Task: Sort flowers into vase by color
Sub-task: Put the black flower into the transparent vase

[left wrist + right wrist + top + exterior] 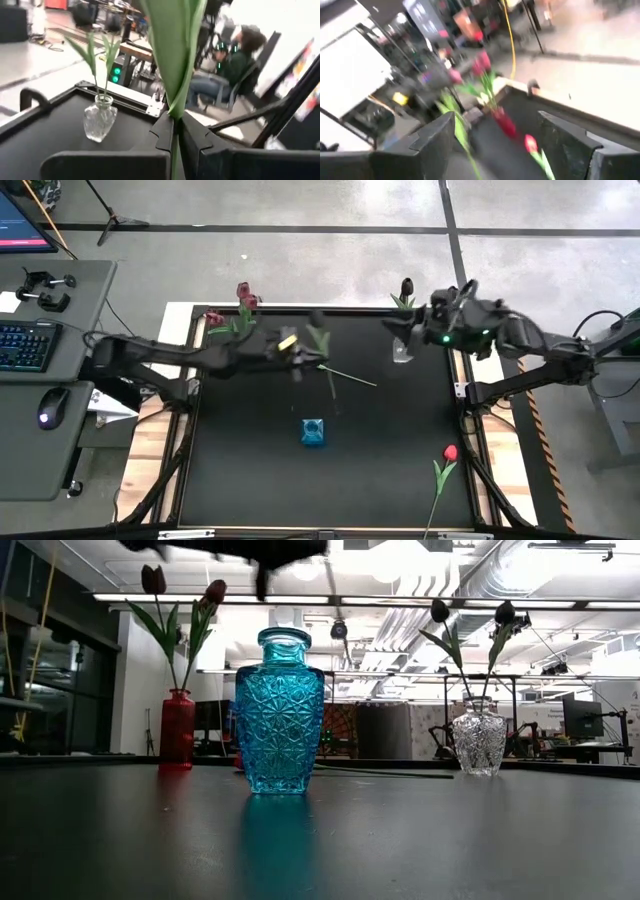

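My left gripper (303,352) hangs high over the table's middle, shut on a green tulip stem with broad leaves (172,45); the flower's dark head shows, blurred. My right gripper (412,332) is open above the clear glass vase (402,353), which holds near-black tulips (438,611) and stands at the far right. The red vase (177,730) at the far left holds dusky maroon tulips (245,295). The blue glass vase (280,710) stands nearer the middle. A bright red tulip (450,452) lies at the near right, and a thin stem (385,773) lies behind the blue vase. My left gripper pinches the flower between its two fingers at the stem just below where the leaves spread (175,119). The fingers (162,132) lie across the stem. The leaves stand out past the fingertips and this part is lifted clear of the table.
The black table has a raised rim (190,410). A desk with keyboard (25,345) and mouse stands to the left. A seated person (235,60) shows beyond the table. Bare table surface lies around the blue vase (314,432) and toward the near left.
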Robot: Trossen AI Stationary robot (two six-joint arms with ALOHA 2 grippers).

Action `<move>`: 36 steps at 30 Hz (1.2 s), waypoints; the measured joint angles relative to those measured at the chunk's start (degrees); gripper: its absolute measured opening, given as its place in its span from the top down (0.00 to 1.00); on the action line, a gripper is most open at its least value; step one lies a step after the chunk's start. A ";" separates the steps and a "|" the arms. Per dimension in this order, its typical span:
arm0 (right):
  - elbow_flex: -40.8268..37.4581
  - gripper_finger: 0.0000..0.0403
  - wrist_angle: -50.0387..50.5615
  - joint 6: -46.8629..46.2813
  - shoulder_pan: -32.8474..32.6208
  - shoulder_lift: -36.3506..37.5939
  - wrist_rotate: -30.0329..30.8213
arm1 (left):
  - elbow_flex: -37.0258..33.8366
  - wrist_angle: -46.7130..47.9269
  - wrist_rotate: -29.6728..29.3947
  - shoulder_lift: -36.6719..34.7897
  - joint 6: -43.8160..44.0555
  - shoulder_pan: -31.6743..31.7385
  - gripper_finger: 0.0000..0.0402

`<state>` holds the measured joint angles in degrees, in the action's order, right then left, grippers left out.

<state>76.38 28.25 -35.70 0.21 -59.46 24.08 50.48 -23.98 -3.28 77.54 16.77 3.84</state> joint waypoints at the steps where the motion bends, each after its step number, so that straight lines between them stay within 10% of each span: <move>1: 0.87 0.34 -1.13 1.63 0.00 0.00 0.51 | 1.87 -0.03 1.86 2.44 -1.97 1.06 1.00; 21: 4.24 0.34 -3.25 7.27 0.00 -0.55 10.25 | 47.58 -19.04 6.57 47.87 -16.52 10.88 1.00; 36: 4.24 0.34 -3.26 7.68 0.00 -0.52 11.49 | 50.62 -15.04 2.44 51.93 -19.44 10.72 1.00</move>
<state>80.62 24.99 -28.01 0.21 -59.99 35.58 101.10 -39.02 -0.84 129.47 -2.67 14.57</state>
